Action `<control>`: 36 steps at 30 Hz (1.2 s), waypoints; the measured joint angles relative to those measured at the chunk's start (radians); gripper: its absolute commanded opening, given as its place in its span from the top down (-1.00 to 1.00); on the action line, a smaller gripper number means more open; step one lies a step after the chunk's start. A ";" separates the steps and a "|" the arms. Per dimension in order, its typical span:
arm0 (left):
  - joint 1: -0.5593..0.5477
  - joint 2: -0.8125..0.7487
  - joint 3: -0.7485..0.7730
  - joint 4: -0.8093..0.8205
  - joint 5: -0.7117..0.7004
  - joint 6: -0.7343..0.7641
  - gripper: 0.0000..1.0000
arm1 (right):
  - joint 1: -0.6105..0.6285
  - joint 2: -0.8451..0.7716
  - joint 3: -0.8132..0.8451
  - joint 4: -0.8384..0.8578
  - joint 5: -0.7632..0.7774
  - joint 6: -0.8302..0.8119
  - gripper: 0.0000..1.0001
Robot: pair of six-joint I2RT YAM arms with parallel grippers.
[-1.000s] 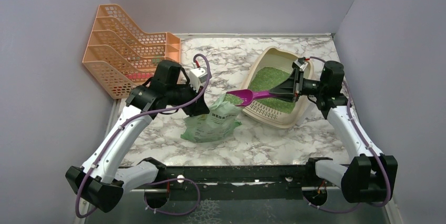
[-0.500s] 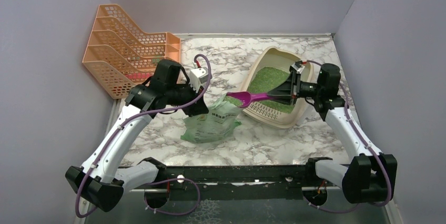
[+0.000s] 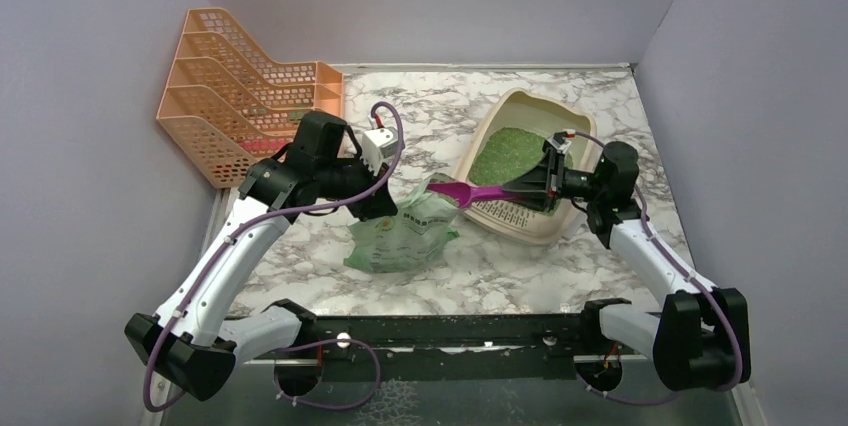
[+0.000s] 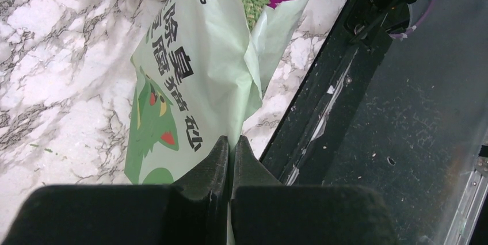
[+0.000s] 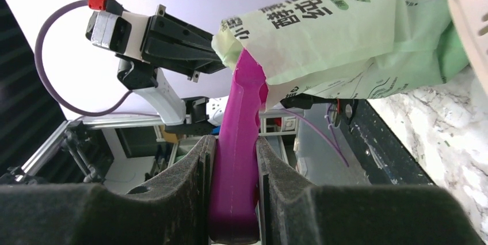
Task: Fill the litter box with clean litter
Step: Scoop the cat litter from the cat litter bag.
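Above, you see one litter box (image 3: pixel 500 212) at two o'clock with clean litter (image 3: pixel 505 151) inside, one bag (image 3: pixel 400 236) at centre, and one scoop (image 3: pixel 470 190). Your left wrist shows the left gripper (image 4: pixel 231 159) pinched together on the bag. Right wrist: the right gripper (image 5: pixel 234 147) is clamped on the scoop handle.

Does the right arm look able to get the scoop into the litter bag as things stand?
Probably yes: the left hand pinches the bag by its edge, and the scoop in the right hand sits at its mouth, unobstructed.
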 measured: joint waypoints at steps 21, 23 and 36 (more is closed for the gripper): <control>-0.014 -0.004 -0.001 0.032 -0.002 -0.011 1.00 | -0.113 -0.113 0.003 -0.142 -0.047 -0.082 0.98; -0.014 -0.004 -0.001 0.034 -0.002 -0.014 1.00 | -0.114 -0.114 0.038 -0.209 -0.045 -0.108 0.98; -0.014 -0.001 0.004 0.058 -0.006 -0.025 1.00 | -0.125 -0.109 0.182 -0.477 -0.035 -0.269 0.98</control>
